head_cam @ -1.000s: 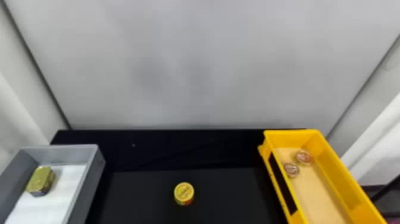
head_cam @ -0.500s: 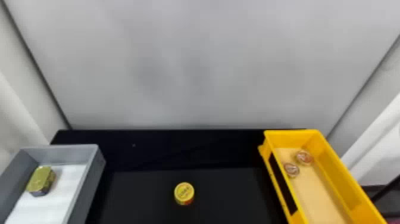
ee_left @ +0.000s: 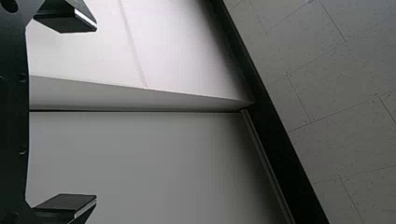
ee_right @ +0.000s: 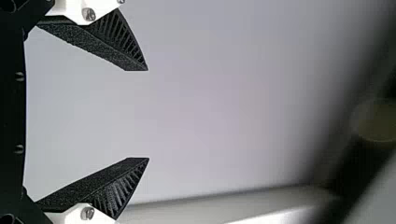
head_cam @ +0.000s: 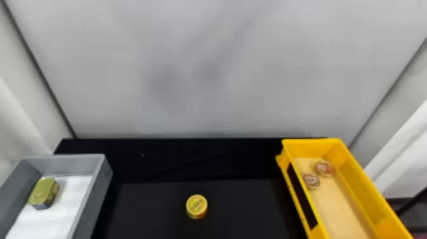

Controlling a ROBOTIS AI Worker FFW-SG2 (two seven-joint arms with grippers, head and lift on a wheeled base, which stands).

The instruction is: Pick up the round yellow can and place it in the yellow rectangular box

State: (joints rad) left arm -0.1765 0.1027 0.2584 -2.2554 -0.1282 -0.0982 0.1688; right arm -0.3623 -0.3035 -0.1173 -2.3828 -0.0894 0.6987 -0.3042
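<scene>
Head view: round yellow can [head_cam: 197,206] seen upright on the black table [head_cam: 152,209], lid up, clear of both claws; its direction from either claw cannot be told. Can flanked by two boxes, well apart from each. To its right, yellow rectangular box [head_cam: 355,178]; one round container [head_cam: 324,168] and a second round container [head_cam: 311,181] are held side by side near its far end. To its left, grey box [head_cam: 101,187]; a gold-green tin [head_cam: 43,192] is carried on its white lining [head_cam: 60,219]. Table backed by a pale wall [head_cam: 222,79].

Left wrist view: fingers of the left claw [ee_left: 96,113] are set wide apart, pale panels [ee_left: 135,154] seen through the gap. Past the fingertips, a dark strip [ee_left: 280,135] is crossed by the line of sight, then speckled tiles [ee_left: 341,93] are seen farther out.

Right wrist view: fingers of the right claw [ee_right: 148,114] are likewise parted, a pale surface [ee_right: 224,102] framed between and beyond them. Well past the tips, a blurred yellowish oval [ee_right: 376,120] is noted; what it is cannot be told.
</scene>
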